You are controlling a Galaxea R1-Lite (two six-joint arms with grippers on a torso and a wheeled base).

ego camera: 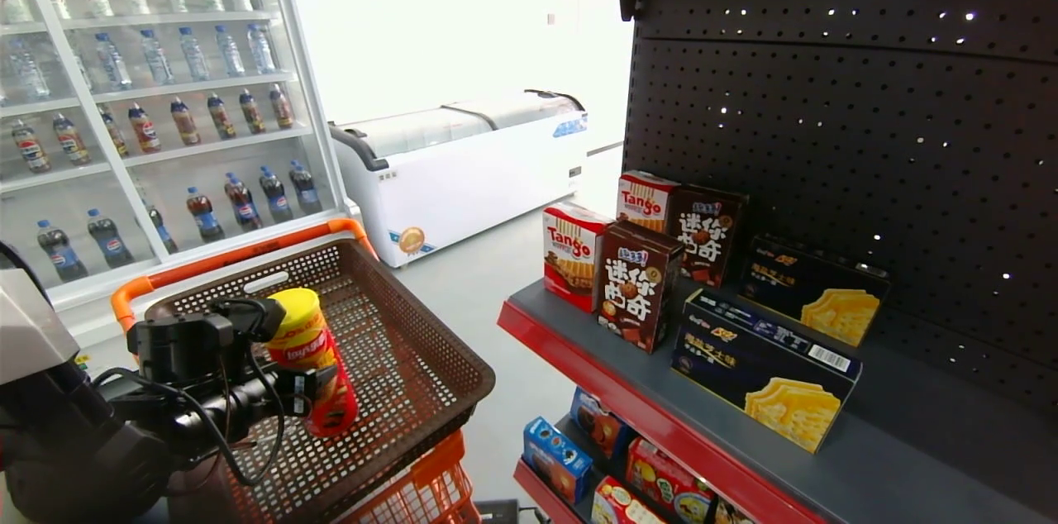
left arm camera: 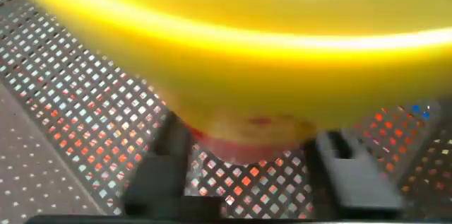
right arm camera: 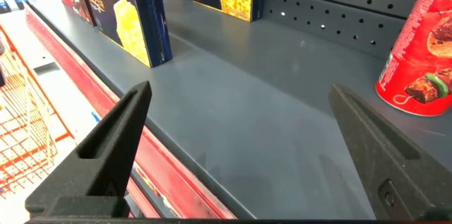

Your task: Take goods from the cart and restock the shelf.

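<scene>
- The can point(ego camera: 310, 359) is lower left in the head view, roughly upright and inside the basket point(ego camera: 463, 359). It's pinched by the left claw point(ego camera: 297, 383). Can't tell if it's off the mesh floor.
- I'd say the grab is made and the lift-and-carry is the step in hand.
- The right claw point(right arm camera: 240, 104) is spread wide and holds nothing. It's over bare shelf point(right arm camera: 268, 47), with a red tub point(right arm camera: 424, 54) at the frame's right.
- Next, I reckon: clear the basket rim, swing right, and set it on the grey patch by the blue box point(ego camera: 764, 371).
</scene>
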